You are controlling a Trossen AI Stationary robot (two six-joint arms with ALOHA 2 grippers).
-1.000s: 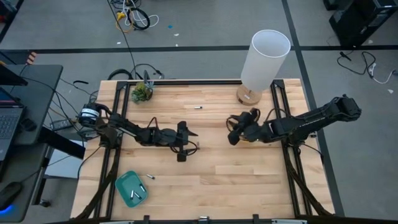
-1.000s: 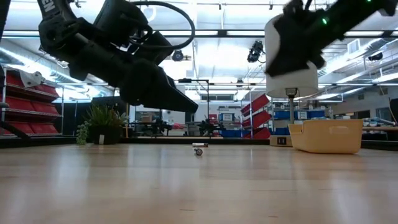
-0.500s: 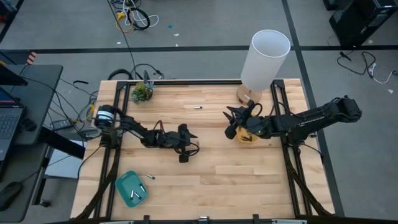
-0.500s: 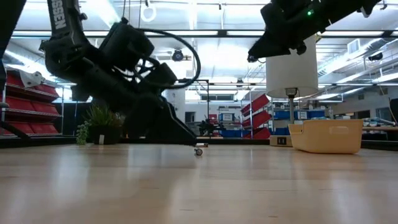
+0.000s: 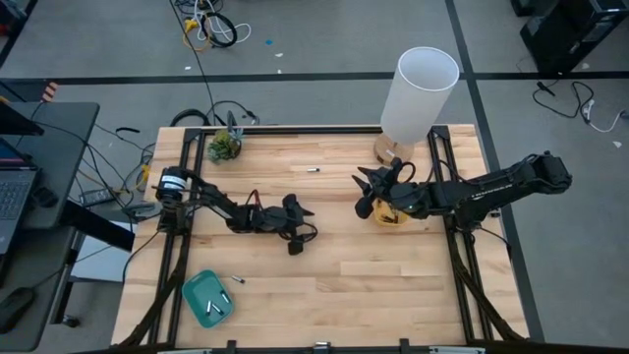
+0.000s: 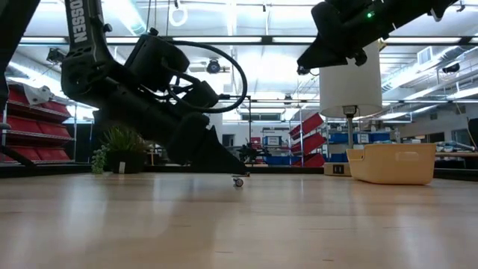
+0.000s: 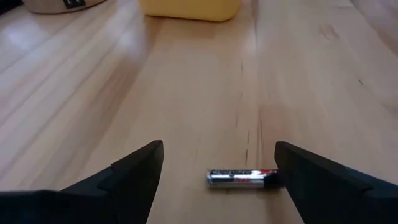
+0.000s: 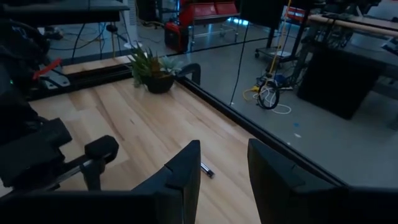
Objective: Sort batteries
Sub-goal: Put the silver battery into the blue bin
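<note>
A: Battery point(image 7: 244, 178) position?
B: Flat on the counter point(image 5: 373, 275), between the spread fingers of the left hand point(image 7: 221, 171).
A: Right hand point(image 5: 371, 194)?
B: Raised above the yellow tray point(image 5: 393, 214), fingers slightly parted, gripping nothing visible.

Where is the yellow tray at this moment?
In the high view the yellow tray lies right of centre, under the right pincer, near the white lamp.
</note>
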